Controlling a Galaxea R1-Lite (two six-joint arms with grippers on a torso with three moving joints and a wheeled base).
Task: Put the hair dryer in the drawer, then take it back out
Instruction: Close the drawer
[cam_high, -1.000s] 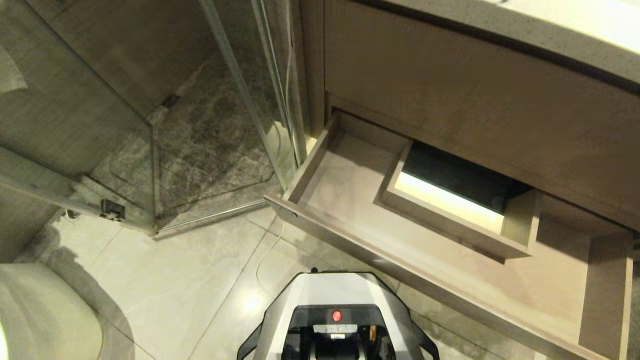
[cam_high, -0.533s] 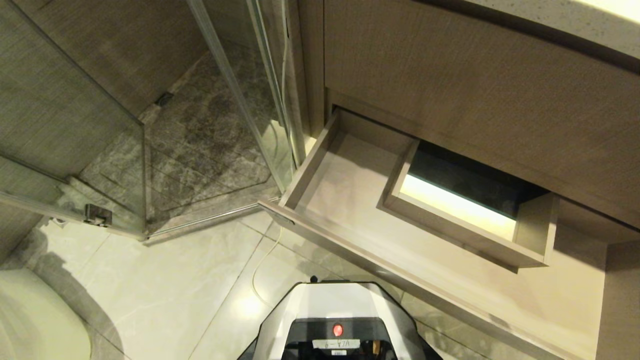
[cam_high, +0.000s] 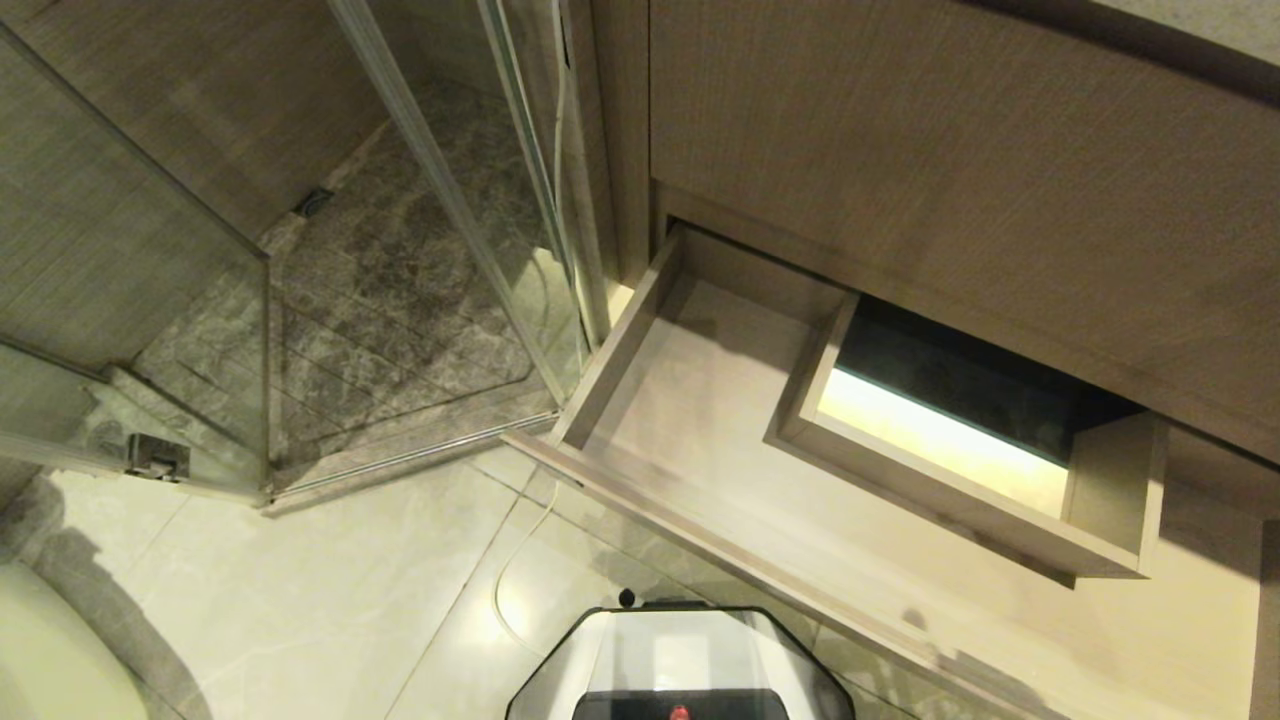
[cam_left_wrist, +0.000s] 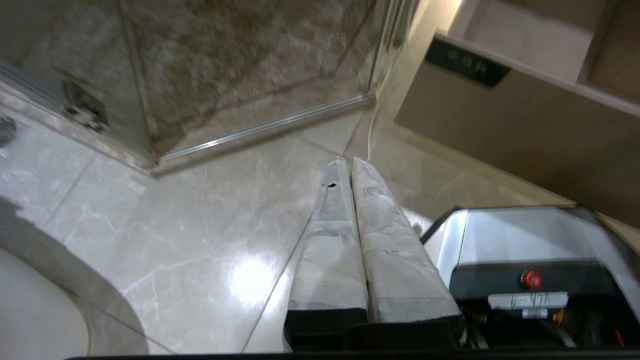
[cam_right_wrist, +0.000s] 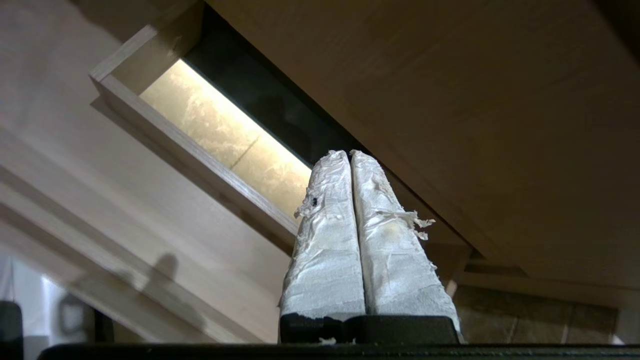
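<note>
Shifted down-right across the head view since the earlier frame (camera motion, not drawer motion): drawer (cam_high: 720, 470), pulled open, long axis running from upper left to lower right. Left gripper (cam_left_wrist: 348, 162): fingers pressed together, empty, over floor tile (cam_left_wrist: 200, 200). Right gripper (cam_right_wrist: 348, 154): closed, empty, above the drawer. Hair dryer not visible.

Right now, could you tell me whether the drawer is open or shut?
Open: the drawer stands pulled out from the cabinet, its pale interior exposed, no hair dryer visible inside.
</note>
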